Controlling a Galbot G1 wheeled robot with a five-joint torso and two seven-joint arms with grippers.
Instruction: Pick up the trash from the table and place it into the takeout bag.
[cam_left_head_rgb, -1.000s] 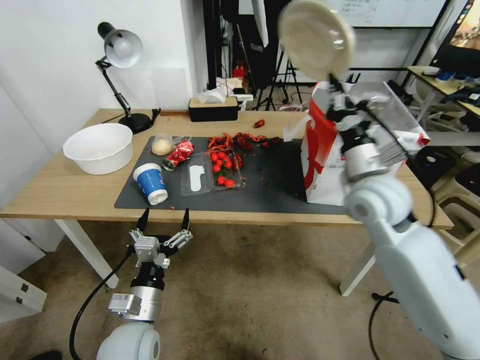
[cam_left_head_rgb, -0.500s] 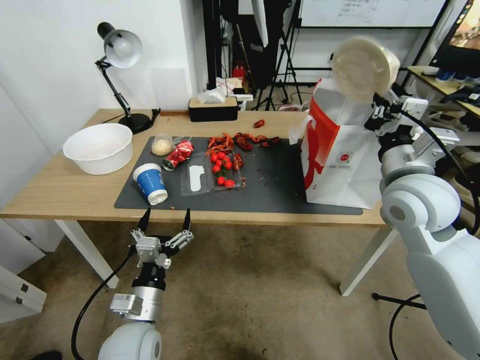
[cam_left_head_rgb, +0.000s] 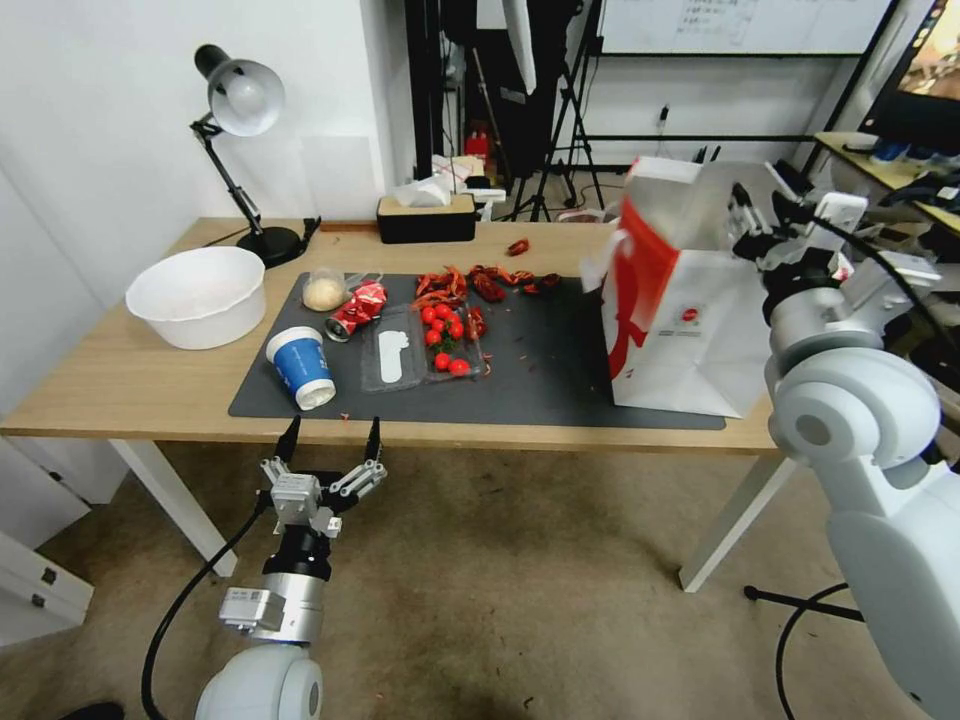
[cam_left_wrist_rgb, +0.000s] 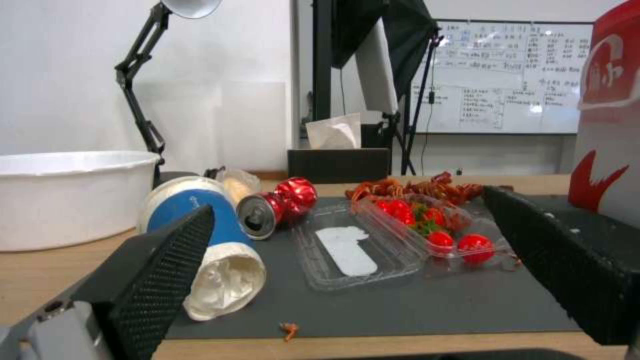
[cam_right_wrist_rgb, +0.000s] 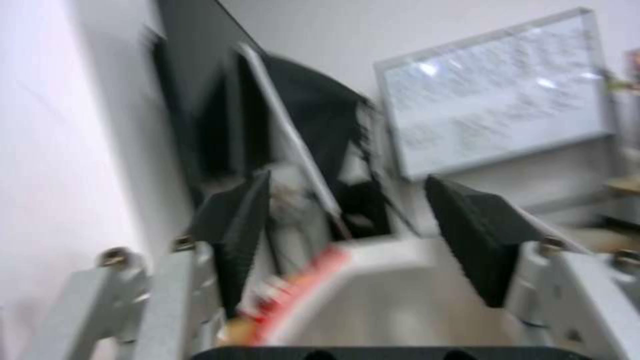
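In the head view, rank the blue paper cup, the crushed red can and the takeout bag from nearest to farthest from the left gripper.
Measured from the left gripper, open below the table's near edge:
1. Blue paper cup, on its side at the mat's front left corner.
2. Crushed red can, farther back on the mat.
3. Takeout bag, far across at the table's right end.

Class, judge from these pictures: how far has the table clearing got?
Done: the right pincer, holding the beige bowl a moment ago, is open and empty over the takeout bag. In hand: nothing; the left pincer waits open below the table edge. Left: blue paper cup, crushed red can, bagged bun on the mat.
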